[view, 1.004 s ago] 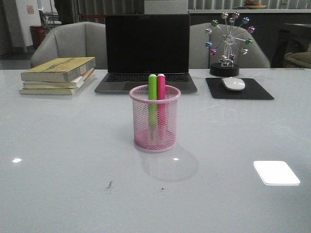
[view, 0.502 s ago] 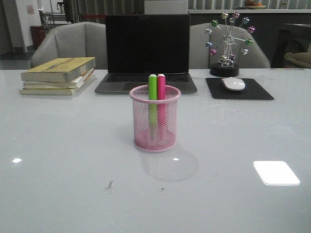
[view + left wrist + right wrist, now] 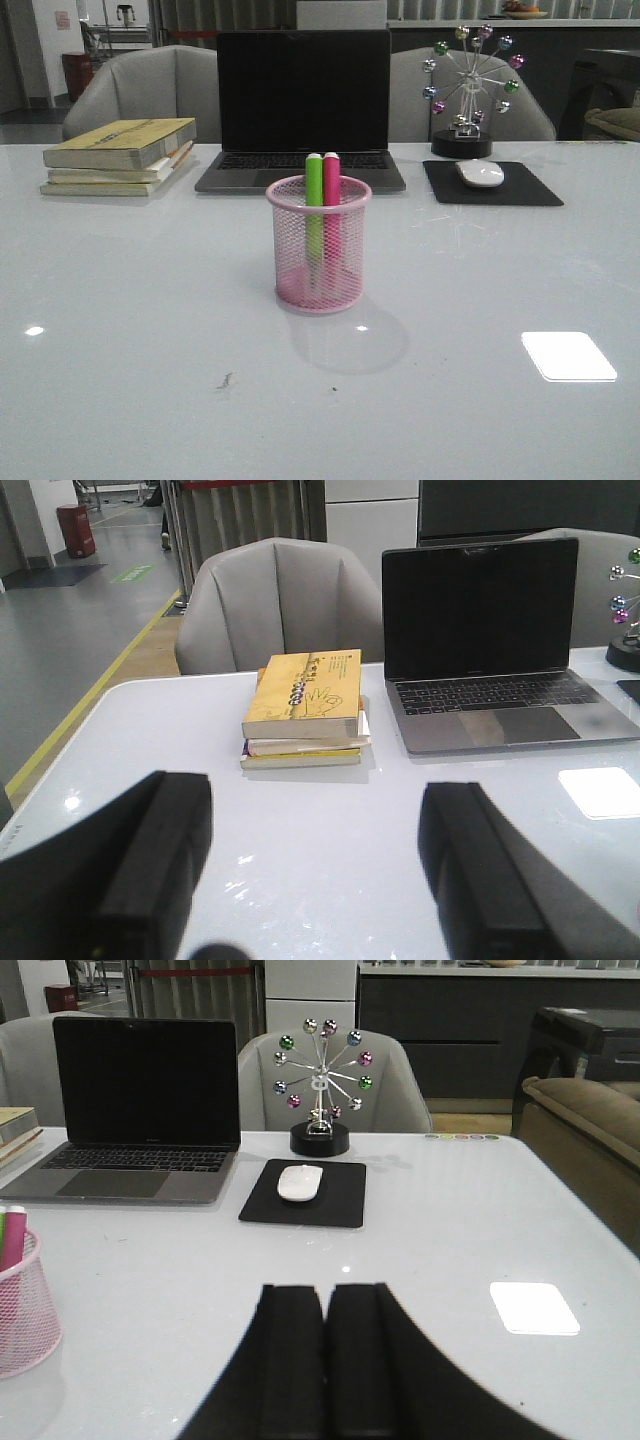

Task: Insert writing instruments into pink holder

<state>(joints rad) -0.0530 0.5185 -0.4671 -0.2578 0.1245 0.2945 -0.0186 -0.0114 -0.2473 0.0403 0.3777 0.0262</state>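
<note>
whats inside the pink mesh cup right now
Two highlighters stand in the pink holder: green highlighter and pink highlighter, side by side. Their lower ends blur behind the mesh.

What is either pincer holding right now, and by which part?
Nothing. The left pincer is open and empty, the right pincer shut on nothing; both highlighters stand in the pink mesh cup.

The holder (image 3: 319, 245) was pink wire mesh with a solid pink rim, and in it stood a bright green marker (image 3: 314, 205) and a hot pink marker (image 3: 332, 205), each tipped with a pale, whitish cap. The counter (image 3: 140, 340) was a glossy pale grey-white; on it lay a silver-grey laptop (image 3: 303, 110) with a black screen, yellow-covered books (image 3: 122, 154) and a white mouse (image 3: 481, 173) on a black pad (image 3: 530, 188). The pinwheel ornament (image 3: 470, 85) carried green, pink and blue balls on silver spokes over a black base, and both hands, the left hand (image 3: 300, 870) and the right hand (image 3: 325, 1360), were matte black.
</note>
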